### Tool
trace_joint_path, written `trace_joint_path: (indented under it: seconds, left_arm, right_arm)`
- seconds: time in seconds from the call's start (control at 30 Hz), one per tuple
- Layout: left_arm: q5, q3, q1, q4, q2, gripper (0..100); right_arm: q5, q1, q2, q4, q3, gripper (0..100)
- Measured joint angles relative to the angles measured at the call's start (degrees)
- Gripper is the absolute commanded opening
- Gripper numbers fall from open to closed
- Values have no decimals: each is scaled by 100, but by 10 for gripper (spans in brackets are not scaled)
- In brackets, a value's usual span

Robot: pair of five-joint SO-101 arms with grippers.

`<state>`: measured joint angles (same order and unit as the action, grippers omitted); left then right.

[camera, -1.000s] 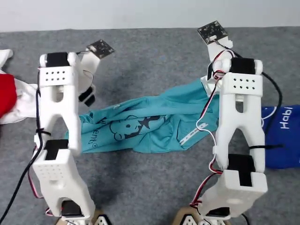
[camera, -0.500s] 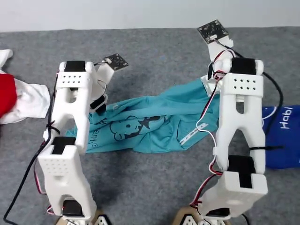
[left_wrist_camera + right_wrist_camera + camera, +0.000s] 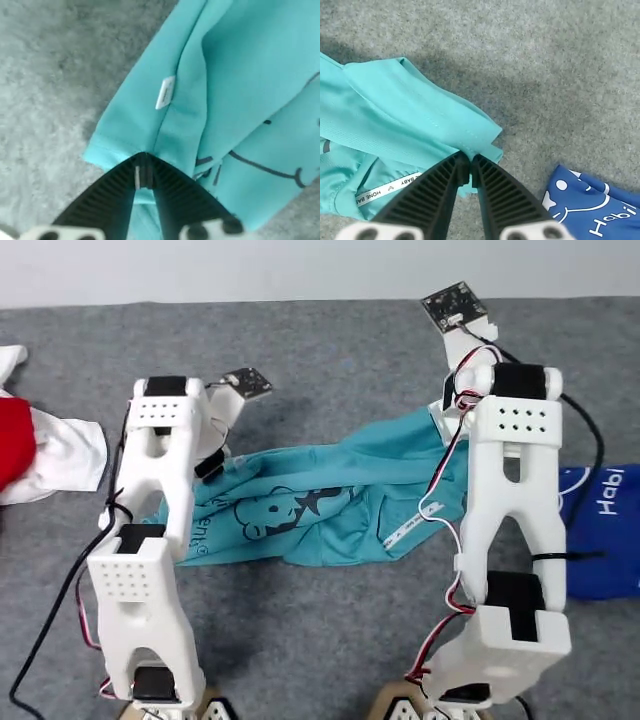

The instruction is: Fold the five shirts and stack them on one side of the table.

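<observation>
High view: grey table (image 3: 330, 340) (white wall (image 3: 300, 270)).

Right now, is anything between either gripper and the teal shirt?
Nothing visible. The left gripper and the right gripper are each shut on an edge of the teal shirt, at opposite ends.
</observation>
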<state>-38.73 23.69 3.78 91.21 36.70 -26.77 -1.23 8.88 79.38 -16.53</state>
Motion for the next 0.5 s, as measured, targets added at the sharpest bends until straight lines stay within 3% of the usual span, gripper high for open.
trace_joint_path:
  seconds: [0.3,0.5]
  left_arm:
    - [0,1152,0,712,-105,17]
    - [-9,1125,167,756,-105,184]
  right_arm:
    - [0,0,0,0,0,9]
    - [0,0,0,229,0,9]
